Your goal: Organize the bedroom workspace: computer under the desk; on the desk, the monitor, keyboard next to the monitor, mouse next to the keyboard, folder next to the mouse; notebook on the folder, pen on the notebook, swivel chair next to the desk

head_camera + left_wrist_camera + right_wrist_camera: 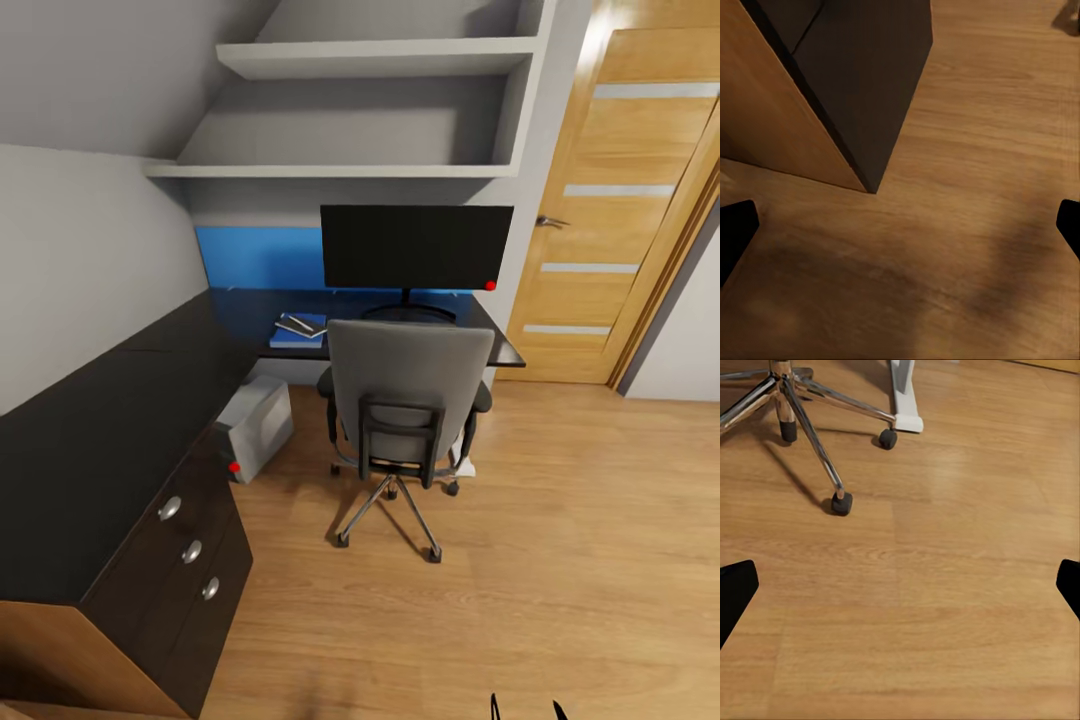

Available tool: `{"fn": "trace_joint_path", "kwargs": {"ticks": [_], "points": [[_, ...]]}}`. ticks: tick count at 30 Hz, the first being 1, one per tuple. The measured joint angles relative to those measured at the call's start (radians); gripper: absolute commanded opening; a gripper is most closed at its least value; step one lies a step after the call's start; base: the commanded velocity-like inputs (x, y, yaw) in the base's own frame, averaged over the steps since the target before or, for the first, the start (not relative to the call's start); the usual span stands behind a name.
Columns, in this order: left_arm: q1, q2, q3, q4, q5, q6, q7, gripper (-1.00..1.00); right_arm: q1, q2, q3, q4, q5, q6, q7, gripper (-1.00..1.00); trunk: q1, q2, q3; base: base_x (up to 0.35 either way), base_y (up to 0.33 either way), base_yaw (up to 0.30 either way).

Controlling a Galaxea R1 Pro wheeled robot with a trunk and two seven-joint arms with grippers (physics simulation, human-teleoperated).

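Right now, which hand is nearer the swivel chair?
Right. The right hand hangs over floor just short of the swivel chair castors; the left hand hangs by the desk end.

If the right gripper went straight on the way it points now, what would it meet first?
Probably the wood floor: the right gripper is open and aimed at bare planks, short of the chair's castor. Depth is unclear.

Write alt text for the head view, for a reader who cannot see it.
A grey swivel chair is pushed up to a black L-shaped desk that carries a monitor and a blue folder with a notebook on it. A light grey computer stands on the wood floor under the desk, and a wooden door is at the right.
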Motion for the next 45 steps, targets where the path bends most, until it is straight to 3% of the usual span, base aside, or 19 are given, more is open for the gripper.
{"fn": "trace_joint_path", "kwargs": {"ticks": [5, 13, 19, 45], "points": [[0.006, 0.003, -0.001, 0.0, -0.001, -0.007, 0.017, 1.0, 0.001, 0.002, 0.002, 0.002, 0.0, 0.017, -0.001, 1.0, -0.019, 0.035, 0.016, 0.0, 0.0, 0.0], [0.046, 0.026, 0.001, 0.0, 0.0, -0.011, 0.023, 1.0, 0.001, 0.002, 0.0, 0.001, -0.001, 0.126, 0.0, 1.0, -0.05, 0.091, 0.041, 0.0, 0.0, 0.0], [0.059, 0.029, -0.002, 0.0, -0.002, -0.014, 0.024, 1.0, 0.001, 0.002, 0.002, 0.001, -0.001, 0.2, 0.001, 1.0, -0.073, 0.133, 0.06, 0.0, 0.0, 0.0], [0.063, 0.029, -0.003, -0.001, -0.003, -0.006, 0.025, 1.0, 0.001, 0.003, 0.002, 0.001, -0.001, 0.221, 0.002, 1.0, -0.173, 0.315, 0.141, 0.0, 0.0, 0.0]]}}
